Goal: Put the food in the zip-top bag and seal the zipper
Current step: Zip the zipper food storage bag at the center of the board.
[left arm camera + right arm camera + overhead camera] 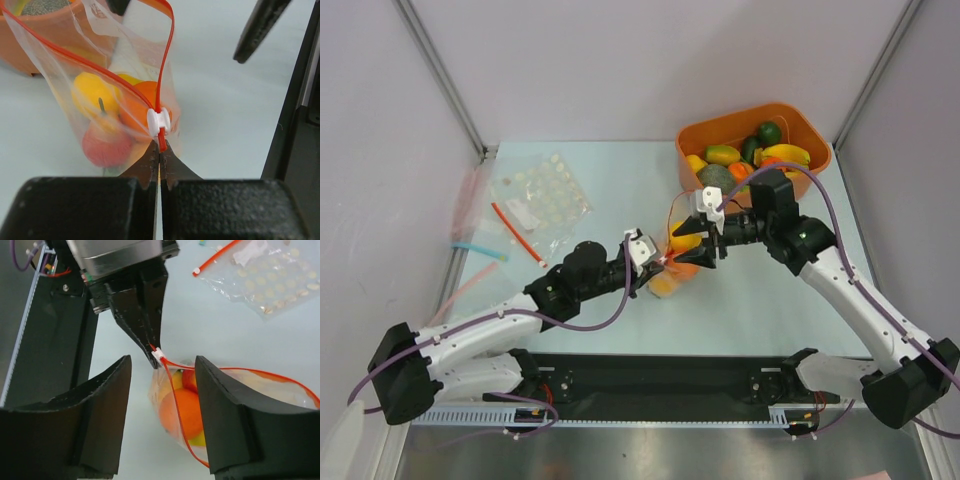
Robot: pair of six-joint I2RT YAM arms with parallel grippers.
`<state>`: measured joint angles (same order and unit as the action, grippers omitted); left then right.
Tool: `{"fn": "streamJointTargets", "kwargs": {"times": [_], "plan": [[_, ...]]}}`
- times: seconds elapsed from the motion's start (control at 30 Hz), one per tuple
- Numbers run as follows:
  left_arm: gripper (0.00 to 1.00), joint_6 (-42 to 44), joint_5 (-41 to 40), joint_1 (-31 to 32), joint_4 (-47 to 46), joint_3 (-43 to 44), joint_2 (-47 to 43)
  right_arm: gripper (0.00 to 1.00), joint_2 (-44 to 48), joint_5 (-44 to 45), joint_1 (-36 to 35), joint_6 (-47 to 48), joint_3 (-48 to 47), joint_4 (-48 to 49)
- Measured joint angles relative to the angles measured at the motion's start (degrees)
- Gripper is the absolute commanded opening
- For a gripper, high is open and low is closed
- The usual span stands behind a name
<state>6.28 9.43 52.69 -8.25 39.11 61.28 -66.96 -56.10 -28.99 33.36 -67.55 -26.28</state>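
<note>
Pinching the very end of the zipper (167,55), the left gripper (160,150) has its two fingers pressed tight together on the red strip. The pinch is right behind the little white slider (158,121). From the top camera, the left gripper (660,262) reaches in from the left.

The zip-top bag (55,65) stands on the pale table (750,310), in the middle, between the two grippers. Its mouth is open, and the red zipper (240,371) makes a wide loop. Inside the bag there is a toy orange (182,412), a yellow fruit (92,92) and a red fruit (105,147).

The right gripper (162,362) is just above the bag, with its fingers wide apart and holding nothing. One finger (225,415) is right at the bag's open mouth. I cannot tell if it is inside the bag or only beside it.

Behind the right gripper (700,240), at the far right of the table, sits the orange tub (720,130). More toy food (750,160) is piled in it.

Far to the left lies a second clear bag (545,195), flat on the table, with pale round bits in it.
</note>
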Motion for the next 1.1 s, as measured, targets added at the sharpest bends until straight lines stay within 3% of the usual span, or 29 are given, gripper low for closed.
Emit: {"fn": "streamJointTargets", "kwargs": {"times": [0.33, 0.47, 0.8, 0.97, 1.1], "plan": [[0.00, 0.8, 0.0, 0.0, 1.8, 0.0, -1.2, 0.48, -3.7, -1.1, -5.7, 15.2, -4.1, -8.0], [0.00, 1.4, 0.3, 0.0, 2.1, 0.0, -1.2, 0.43, -5.2, -0.7, -6.2, 18.1, -4.1, -10.1], [0.00, 2.8, 0.4, 0.0, 2.7, 0.0, -1.3, 0.42, -10.0, -0.1, -6.3, 23.4, -5.9, -13.0], [0.00, 3.3, 0.4, 0.0, 3.1, 0.0, -1.4, 0.33, -11.8, 0.0, -6.4, 25.3, -6.6, -13.5], [0.00, 3.8, 0.4, 0.0, 3.8, 0.0, -1.5, 0.19, -12.9, 0.0, -6.4, 26.4, -7.1, -14.1]]}}
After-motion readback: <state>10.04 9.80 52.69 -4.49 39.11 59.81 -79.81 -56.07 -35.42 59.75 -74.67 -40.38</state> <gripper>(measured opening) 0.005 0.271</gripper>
